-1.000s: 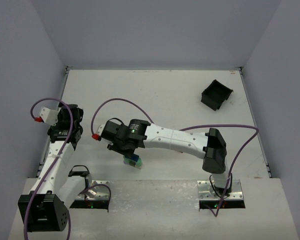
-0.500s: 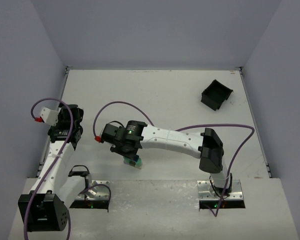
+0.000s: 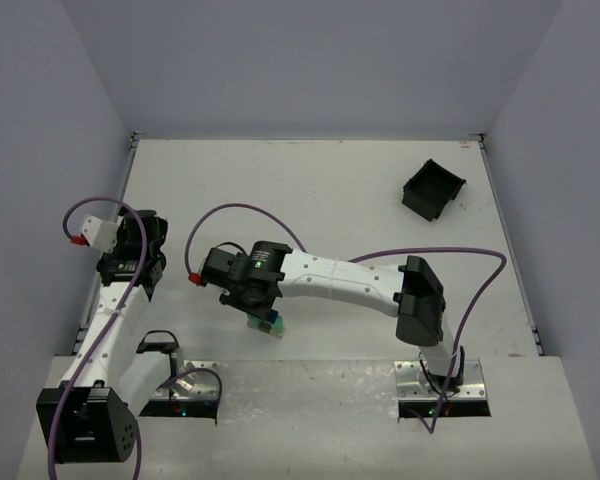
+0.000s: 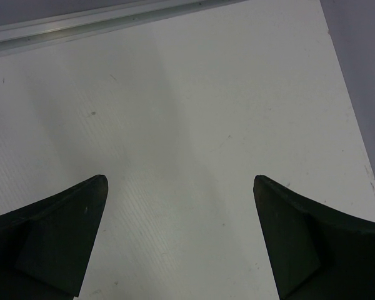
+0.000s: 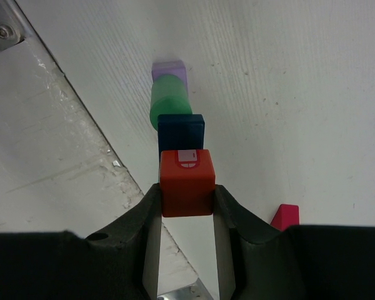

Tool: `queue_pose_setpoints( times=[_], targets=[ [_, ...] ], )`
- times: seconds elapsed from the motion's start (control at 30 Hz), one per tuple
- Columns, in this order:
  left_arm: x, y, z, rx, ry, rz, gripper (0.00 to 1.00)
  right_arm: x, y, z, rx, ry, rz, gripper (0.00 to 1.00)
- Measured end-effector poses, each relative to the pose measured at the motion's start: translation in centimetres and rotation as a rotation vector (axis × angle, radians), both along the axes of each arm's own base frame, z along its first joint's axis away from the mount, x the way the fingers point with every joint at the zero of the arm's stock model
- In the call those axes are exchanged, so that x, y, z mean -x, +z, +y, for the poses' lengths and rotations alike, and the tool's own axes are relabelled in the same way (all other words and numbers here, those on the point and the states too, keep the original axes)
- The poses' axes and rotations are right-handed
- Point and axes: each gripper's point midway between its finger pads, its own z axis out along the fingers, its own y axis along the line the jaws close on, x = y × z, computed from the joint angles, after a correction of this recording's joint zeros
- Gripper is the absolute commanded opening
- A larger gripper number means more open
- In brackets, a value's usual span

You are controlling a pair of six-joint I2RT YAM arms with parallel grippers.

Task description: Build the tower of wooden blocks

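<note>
In the right wrist view my right gripper (image 5: 187, 199) is shut on a red cube (image 5: 186, 181). The cube sits right over a stack: a dark blue block (image 5: 181, 132), a green cylinder (image 5: 169, 100) under it and a pale purple block (image 5: 169, 69) at the bottom. I cannot tell if the cube touches the blue block. A magenta wedge (image 5: 285, 217) lies on the table to the right. From above the right gripper (image 3: 264, 312) covers the tower (image 3: 270, 325) near the table's front edge. My left gripper (image 4: 178, 234) is open over bare table, and shows at far left from above (image 3: 130, 250).
A square black bin (image 3: 433, 188) stands tilted at the back right. A metal rail (image 4: 112, 22) runs along the table edge in front of the left gripper. The raised front ledge (image 5: 56, 156) lies just left of the stack.
The right gripper has shifted slightly right and down over the stack with the red cube in its jaws. The left arm has not moved.
</note>
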Motion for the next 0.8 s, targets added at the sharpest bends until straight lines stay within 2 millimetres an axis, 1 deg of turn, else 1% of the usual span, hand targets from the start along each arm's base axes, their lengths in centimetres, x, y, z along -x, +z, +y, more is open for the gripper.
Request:
queue_pose_setpoints(
  times=[0.43, 0.8],
  targets=[
    [0.00, -0.20, -0.21, 0.007, -0.011, 0.003, 1.00, 0.18, -0.04, 0.47, -0.020, 0.002, 0.012, 0.33],
    [0.06, 0.23, -0.34, 0.003, -0.025, -0.015, 1.00, 0.15, -0.32, 0.36, -0.018, -0.012, 0.016, 0.34]
  ],
)
